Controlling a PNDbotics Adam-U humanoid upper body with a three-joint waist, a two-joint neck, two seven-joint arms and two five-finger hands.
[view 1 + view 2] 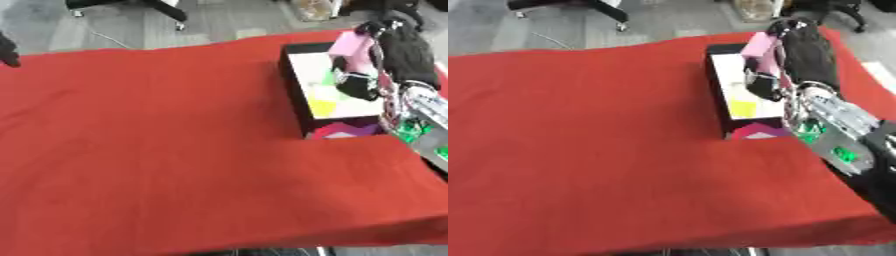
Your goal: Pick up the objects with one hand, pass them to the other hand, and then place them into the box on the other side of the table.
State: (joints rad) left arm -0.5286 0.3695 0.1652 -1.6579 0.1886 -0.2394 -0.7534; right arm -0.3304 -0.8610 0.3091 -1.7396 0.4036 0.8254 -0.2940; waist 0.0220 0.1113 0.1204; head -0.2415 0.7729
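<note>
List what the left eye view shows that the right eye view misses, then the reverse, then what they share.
Only the left eye view shows a dark shape at its left edge, probably the left robot hand; its fingers cannot be made out.

Only the right eye view shows more of the right forearm, down to the black part near the lower right corner.

Both show the red cloth, the box at its right side with a pale, colourful inside, and the right robot hand over the box, curled around a pink object.
</note>
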